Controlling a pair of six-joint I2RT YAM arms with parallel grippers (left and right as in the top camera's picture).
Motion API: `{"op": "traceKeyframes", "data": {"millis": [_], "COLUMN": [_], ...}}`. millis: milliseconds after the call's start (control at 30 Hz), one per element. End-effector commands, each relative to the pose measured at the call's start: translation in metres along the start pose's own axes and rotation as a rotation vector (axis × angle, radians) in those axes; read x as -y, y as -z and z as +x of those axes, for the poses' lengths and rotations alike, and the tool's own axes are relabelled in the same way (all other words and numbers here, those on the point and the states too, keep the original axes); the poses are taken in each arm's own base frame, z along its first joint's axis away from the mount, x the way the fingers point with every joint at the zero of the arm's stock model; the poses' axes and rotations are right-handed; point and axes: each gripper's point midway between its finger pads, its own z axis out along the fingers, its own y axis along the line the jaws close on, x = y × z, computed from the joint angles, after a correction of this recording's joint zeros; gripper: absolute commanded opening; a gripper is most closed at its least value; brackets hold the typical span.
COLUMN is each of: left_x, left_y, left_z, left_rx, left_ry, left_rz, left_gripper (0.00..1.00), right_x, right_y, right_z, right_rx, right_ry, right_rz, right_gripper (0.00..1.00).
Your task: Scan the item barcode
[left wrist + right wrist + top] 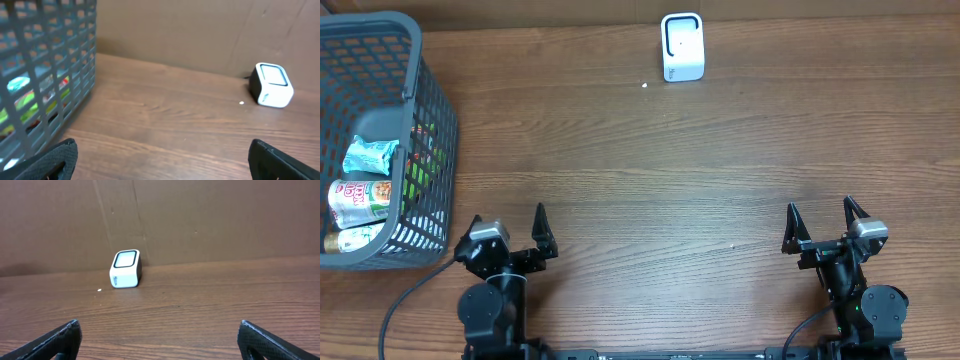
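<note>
The items lie in a grey mesh basket (pixel 417 62) at the table's left edge: a light blue packet (pixel 368 153), a printed can (pixel 360 200), something green (pixel 420 180) and a bottle (pixel 350 240). No barcode shows on any of them. A small white scanner (pixel 682 46) stands at the far middle of the table, also seen in the left wrist view as the scanner (pixel 272 85) and in the right wrist view as the scanner (pixel 125 269). My left gripper (pixel 508 222) is open and empty at the near edge, right of the basket (pixel 75 60). My right gripper (pixel 820 215) is open and empty at the near right.
A brown cardboard wall (pixel 200 220) closes off the far side behind the scanner. A tiny white speck (pixel 645 85) lies on the wood left of the scanner. A black cable (pixel 410 300) runs from the left gripper towards the near left.
</note>
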Motion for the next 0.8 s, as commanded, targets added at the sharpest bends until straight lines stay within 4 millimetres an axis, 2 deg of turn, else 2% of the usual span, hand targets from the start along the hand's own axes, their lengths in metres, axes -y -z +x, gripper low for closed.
{"op": "traceKeyframes", "data": {"millis": [0,133,333,533,767], "left_x": [0.011,0.021,0.033,0.061,0.080], "left_y": [0.000,-0.002,-0.001,-0.002,-0.002], "left_z": [-0.015,-0.027,-0.064,-0.096,-0.127], "left_rx": [-0.011,-0.012,0.004,-0.001,-0.003], "left_ry": [-0.012,-0.013,-0.014,-0.017,-0.017], "left_rz": [0.046,0.093,0.137,0.273,0.362], "left_gripper": [1.00,1.00,1.00,1.00,1.00], "right_x": [0.000,0.000,0.000,0.000,0.000], "right_y": [0.000,0.000,0.000,0.000,0.000], "right_z": [0.003,0.003,0.003,0.003,0.003], "right_rx": [0.000,0.000,0.000,0.000,0.000], "right_ry": [-0.004,-0.004,-0.004,-0.004,-0.004], "right_rz": [-0.003,-0.003,-0.003,-0.003,-0.003], "right_gripper": [1.00,1.00,1.00,1.00,1.00]}}
